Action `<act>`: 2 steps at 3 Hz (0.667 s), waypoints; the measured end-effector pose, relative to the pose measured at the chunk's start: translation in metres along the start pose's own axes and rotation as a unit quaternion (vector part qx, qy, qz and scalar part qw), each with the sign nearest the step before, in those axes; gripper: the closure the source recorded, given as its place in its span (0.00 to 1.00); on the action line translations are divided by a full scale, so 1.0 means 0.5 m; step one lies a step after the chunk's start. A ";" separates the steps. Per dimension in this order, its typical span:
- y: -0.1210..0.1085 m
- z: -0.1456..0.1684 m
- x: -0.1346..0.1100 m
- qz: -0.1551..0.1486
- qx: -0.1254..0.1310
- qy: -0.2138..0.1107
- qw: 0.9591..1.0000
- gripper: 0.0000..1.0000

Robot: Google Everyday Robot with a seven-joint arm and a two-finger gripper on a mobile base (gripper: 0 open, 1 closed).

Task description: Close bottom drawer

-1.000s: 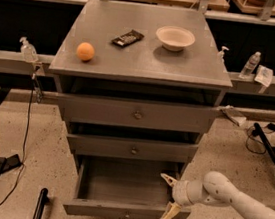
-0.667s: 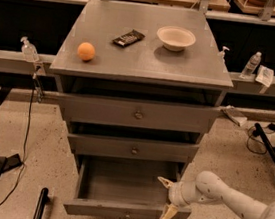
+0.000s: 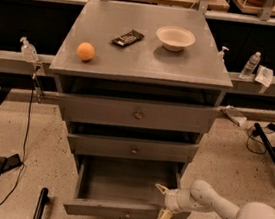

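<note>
Our gripper, fingers spread, sits at the open bottom drawer's right front edge, seemingly placed to push it shut.

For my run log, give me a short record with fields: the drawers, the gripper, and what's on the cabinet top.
bottom drawer: pulled well out
middle drawer: much further in
top drawer: much further in
gripper: open, at the bottom drawer's front, right end as seen; one finger over the inside, one before the front
cabinet top: orange, dark packet, white bowl
</note>
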State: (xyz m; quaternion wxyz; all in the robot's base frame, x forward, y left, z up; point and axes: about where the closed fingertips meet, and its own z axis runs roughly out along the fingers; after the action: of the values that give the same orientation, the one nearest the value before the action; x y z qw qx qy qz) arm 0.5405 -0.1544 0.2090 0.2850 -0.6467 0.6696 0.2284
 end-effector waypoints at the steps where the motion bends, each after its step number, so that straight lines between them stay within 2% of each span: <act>1: -0.001 0.035 0.018 -0.003 0.008 -0.008 1.000 0.18; 2: -0.025 0.043 0.011 -0.015 0.028 -0.007 0.999 0.49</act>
State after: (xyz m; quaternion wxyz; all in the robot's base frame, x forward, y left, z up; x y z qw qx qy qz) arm 0.5548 -0.1445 0.1905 0.3115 -0.6470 0.6636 0.2098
